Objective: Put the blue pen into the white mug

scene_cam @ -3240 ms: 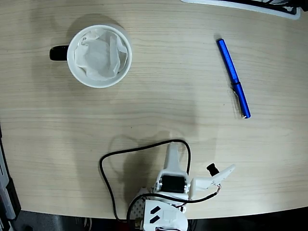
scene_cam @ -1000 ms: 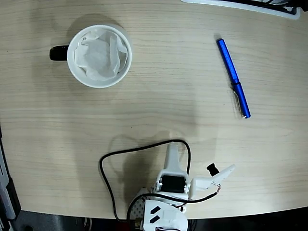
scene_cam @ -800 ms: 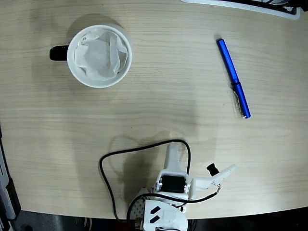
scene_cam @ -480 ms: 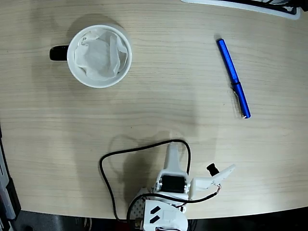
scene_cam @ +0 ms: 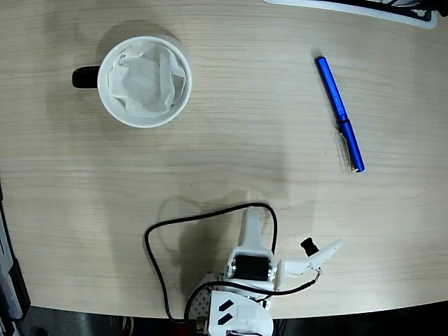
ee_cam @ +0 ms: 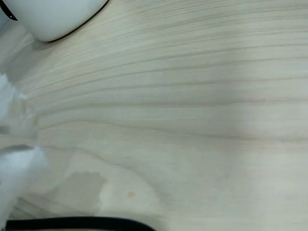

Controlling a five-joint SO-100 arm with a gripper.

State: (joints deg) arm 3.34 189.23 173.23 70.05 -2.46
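Nothing is being held; gripper (scene_cam: 290, 241) fingers are standing apart, needing to straddle the blue pen (scene_cam: 339, 114) crosswise, mid-barrel, before the white mug (scene_cam: 145, 81)

Bare wood between gripper (scene_cam: 290, 234) and blue pen (scene_cam: 339, 113); white mug (scene_cam: 145, 81) well apart, far left.

My arm (scene_cam: 248, 269) is white plastic with a black servo set into it. A black cable (scene_cam: 157, 252) loops from my base, which bears two black slots.
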